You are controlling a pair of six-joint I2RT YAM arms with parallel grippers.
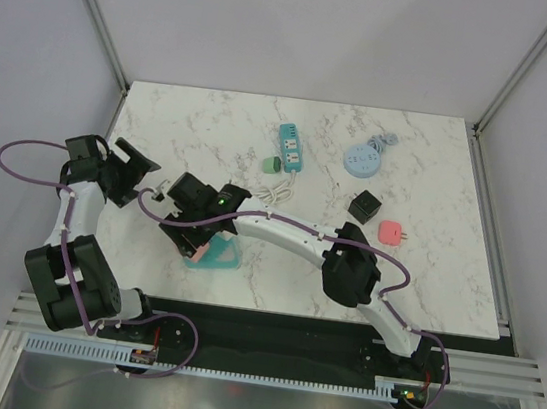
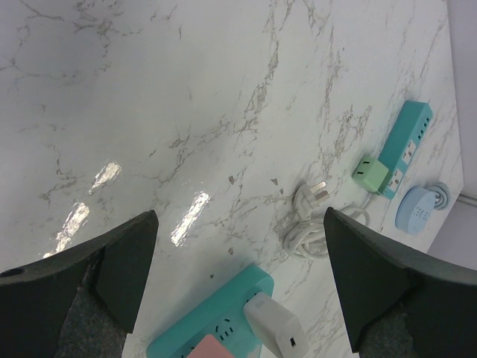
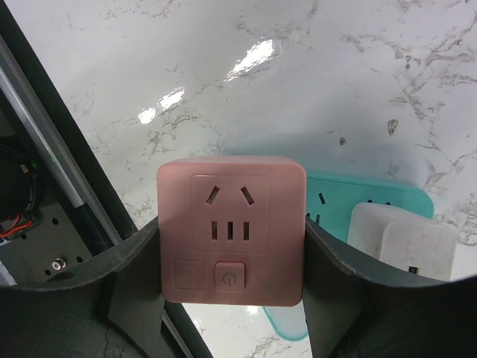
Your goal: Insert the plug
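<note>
My right gripper [image 3: 231, 240] is shut on a pink square plug adapter [image 3: 231, 227], one finger pressed against each side; the adapter's socket face and power button point at the camera. Beneath and to its right lies a teal power strip [image 3: 373, 195] with a white charger [image 3: 402, 242] plugged in. The adapter's prongs are hidden, so I cannot tell whether they touch the strip. In the top view the right gripper [image 1: 195, 229] hovers over that strip [image 1: 218, 256] near the table's front. My left gripper [image 1: 142, 172] is open and holds nothing; its view shows the strip [image 2: 216, 313] and charger [image 2: 276, 328] below.
Further back lie a second teal power strip [image 1: 290, 147] with a green plug [image 1: 271, 163] beside it, a coiled white cable [image 1: 277, 196], a round blue device [image 1: 364, 158], a black cube [image 1: 364, 205] and a small pink plug [image 1: 389, 232].
</note>
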